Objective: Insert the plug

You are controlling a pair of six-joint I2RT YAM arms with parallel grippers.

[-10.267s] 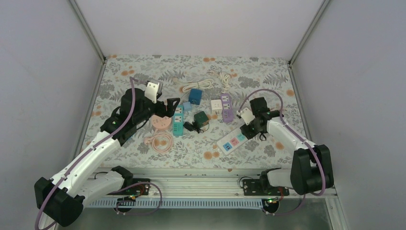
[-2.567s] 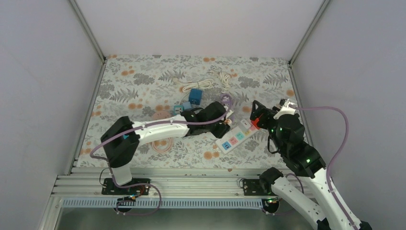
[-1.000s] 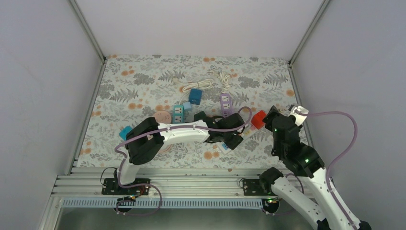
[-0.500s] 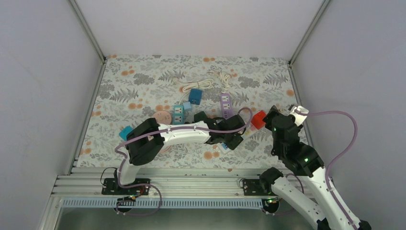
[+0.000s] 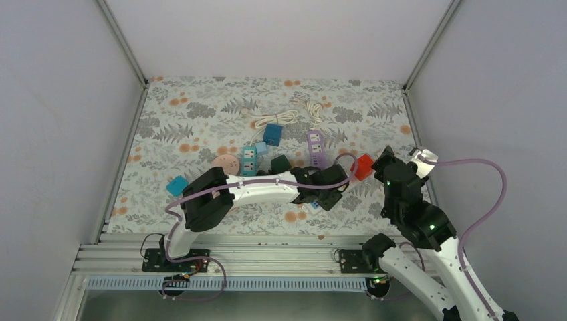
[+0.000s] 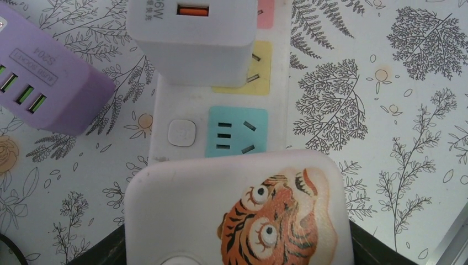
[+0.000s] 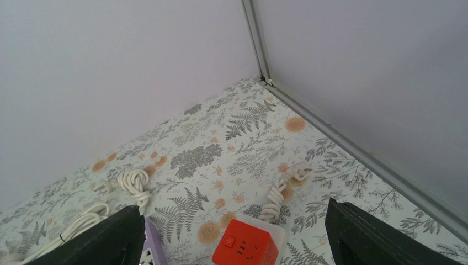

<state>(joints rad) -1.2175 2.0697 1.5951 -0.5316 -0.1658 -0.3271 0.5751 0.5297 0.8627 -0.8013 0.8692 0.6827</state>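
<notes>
My left gripper (image 5: 327,190) is shut on a white plug block with a tiger picture (image 6: 237,210). It holds the block just above the near end of a white power strip (image 6: 182,132). The strip's teal socket (image 6: 236,131) shows right past the block's edge. A white USB charger (image 6: 193,38) sits in the yellow socket (image 6: 262,77) beyond it. In the top view the strip is mostly hidden under my left gripper. My right gripper (image 7: 240,237) is open and empty, raised above a red cube socket (image 7: 245,248), which also shows in the top view (image 5: 363,167).
A purple power strip (image 6: 38,94) lies just left of the white strip, also in the top view (image 5: 315,148). A white coiled cord (image 7: 278,193) lies by the red cube. A teal strip (image 5: 249,159), blue cube (image 5: 272,134), dark green adapter (image 5: 279,164) and white cords (image 5: 281,119) lie farther back.
My left arm has carried the tiger block from the far left to over the white strip, and edged slightly right in the last second. My right arm lifted off the strip and drew back right.
</notes>
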